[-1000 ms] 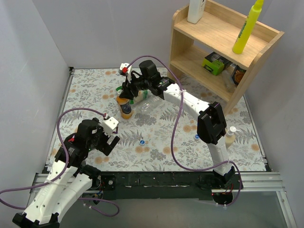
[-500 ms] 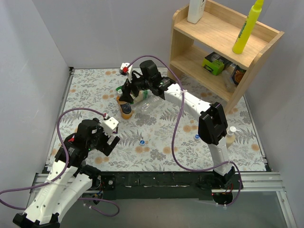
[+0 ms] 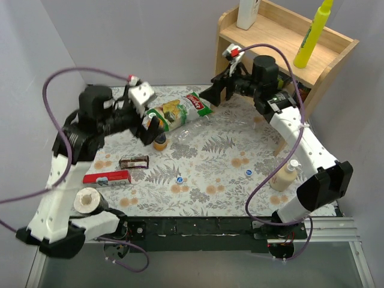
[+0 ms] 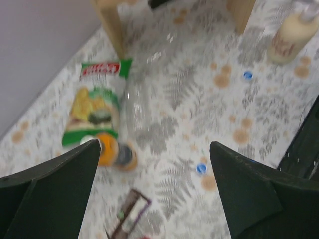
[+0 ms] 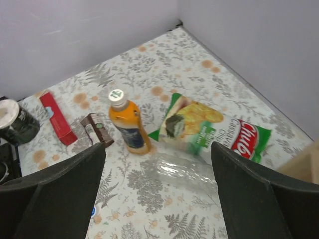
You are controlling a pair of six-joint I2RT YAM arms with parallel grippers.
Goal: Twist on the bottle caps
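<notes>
Left claw [image 4: 154,147] and right claw [image 5: 157,149] gape empty; a crisp bag [image 5: 199,124] crowds the orange bottle [image 5: 128,124] and clear bottle [image 5: 184,172].

On the table [image 3: 210,157], the juice bottle [image 5: 130,127] stands left of centre, the fitted cap [image 5: 118,95] on its neck. Just behind it lies the snack bag [image 3: 177,112]; just to its right a plastic bottle [image 3: 191,134] lies on its side. Nearer the front, the left loose cap [image 3: 179,179] lies before the juice bottle, the right loose cap [image 3: 248,173] well apart — near the pump bottle [image 3: 282,178] at the right edge. Left of the juice bottle lies a wrapped bar [image 3: 134,161], a flat box [image 3: 107,177] before it, a roll [image 3: 87,200] at the near left corner. The shelf unit [image 3: 270,36] stands behind — at the far right.
</notes>
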